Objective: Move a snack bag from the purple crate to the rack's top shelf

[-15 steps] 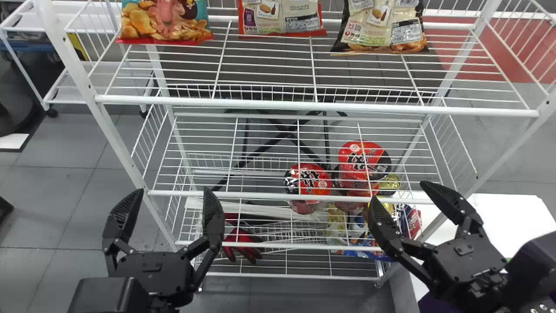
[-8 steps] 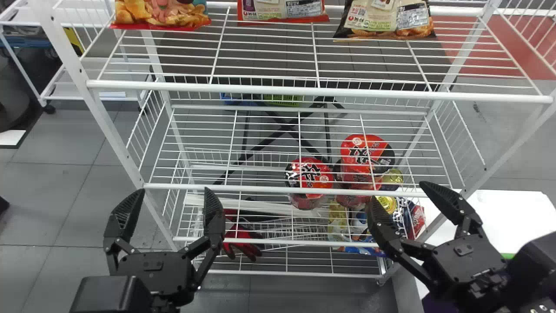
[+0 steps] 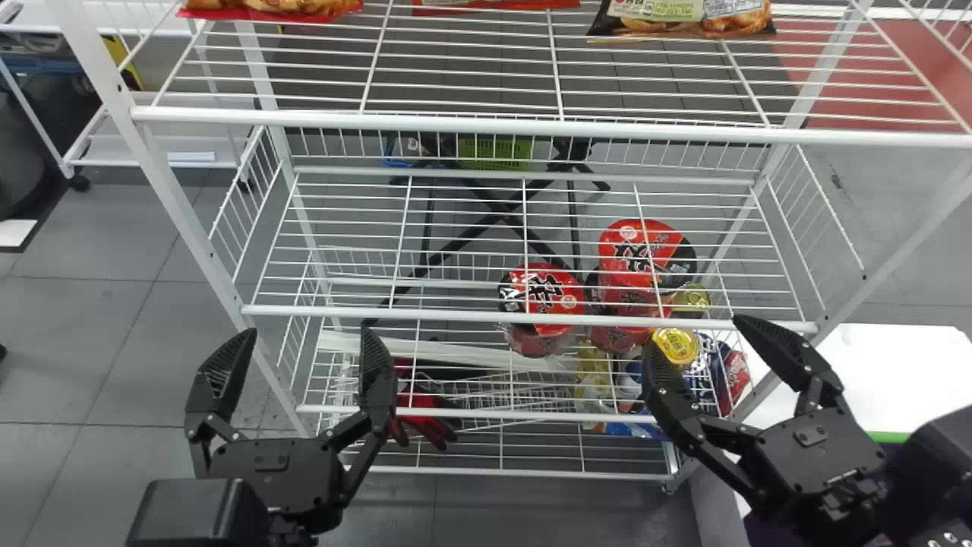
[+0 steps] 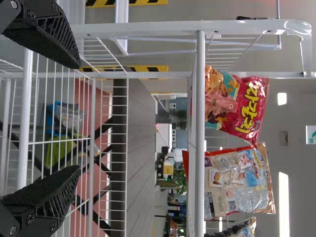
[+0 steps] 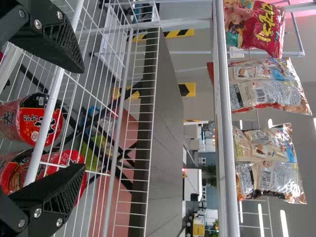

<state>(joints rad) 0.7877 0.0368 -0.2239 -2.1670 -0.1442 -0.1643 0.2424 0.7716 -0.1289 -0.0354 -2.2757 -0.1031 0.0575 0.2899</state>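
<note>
My left gripper [image 3: 304, 353] stands open and empty before the rack's left part; my right gripper [image 3: 695, 342] is likewise open and empty at its right. On the top shelf [image 3: 486, 125] lie a red-edged snack bag [image 3: 273, 9] at left, another bag [image 3: 497, 4] in the middle and a dark-edged one [image 3: 687, 17] at right. The left wrist view has the left gripper [image 4: 79, 118] below the level of the red bag [image 4: 244, 106]. From the right wrist view, the right gripper [image 5: 84, 118] is also lower than the bags [image 5: 269, 163]. Purple [image 3: 767, 528] shows beneath the right arm.
Red noodle packs [image 3: 541, 300] rest on the shelf below, around the middle and right. Lower down are snack packs [image 3: 607, 387] and red gloves [image 3: 425, 418]. A white table [image 3: 896, 365] stands right of the rack, whose left post [image 3: 163, 178] rises beside the left gripper.
The rack's top shelf and its bags have shifted up in the head view, and more of the white table's green edge shows. Both grippers keep nearly the same place there, still open.
</note>
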